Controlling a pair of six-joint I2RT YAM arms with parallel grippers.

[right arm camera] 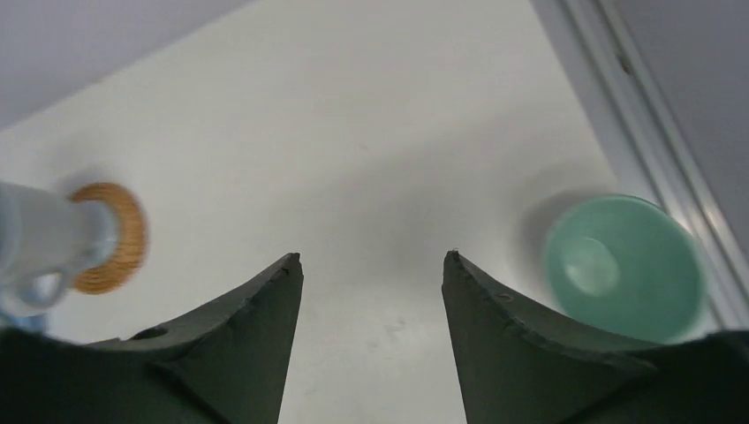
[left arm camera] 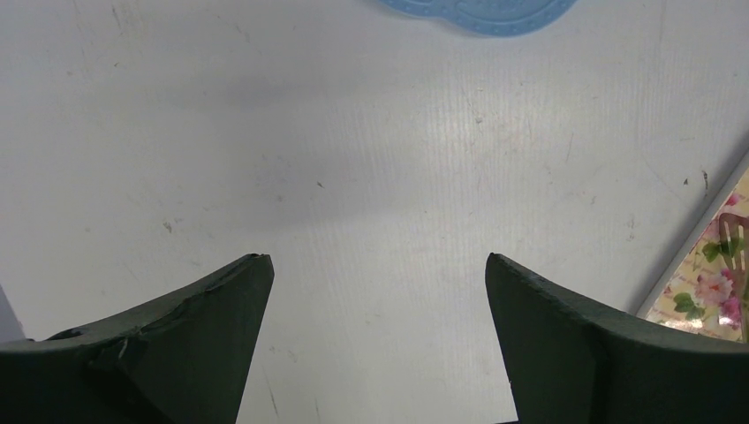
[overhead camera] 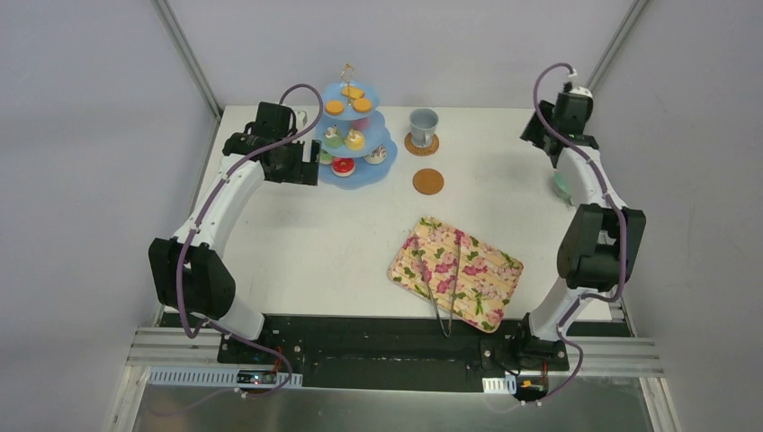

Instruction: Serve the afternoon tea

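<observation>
The afternoon tea sits on a blue three-tier stand point(overhead camera: 378, 173) at the back of the table: orange biscuits point(overhead camera: 335, 107) on the top tier, small cupcakes point(overhead camera: 355, 139) in the middle, and a red iced donut point(overhead camera: 343, 166) at the bottom. My left gripper point(left arm camera: 377, 258) hangs open just left of the stand, over bare table, and the stand's base edge point(left arm camera: 477, 13) shows at the top of the left wrist view. My right gripper point(right arm camera: 371, 256) is open and empty at the back right, above bare table.
A pale blue cup point(overhead camera: 424, 124) stands on a woven coaster point(overhead camera: 421, 146), and a second coaster point(overhead camera: 428, 181) lies bare in front of it. The flowered tray point(overhead camera: 486, 270) carries metal tongs point(overhead camera: 447, 288) near the front. A teal cup point(right arm camera: 623, 265) sits by the right edge.
</observation>
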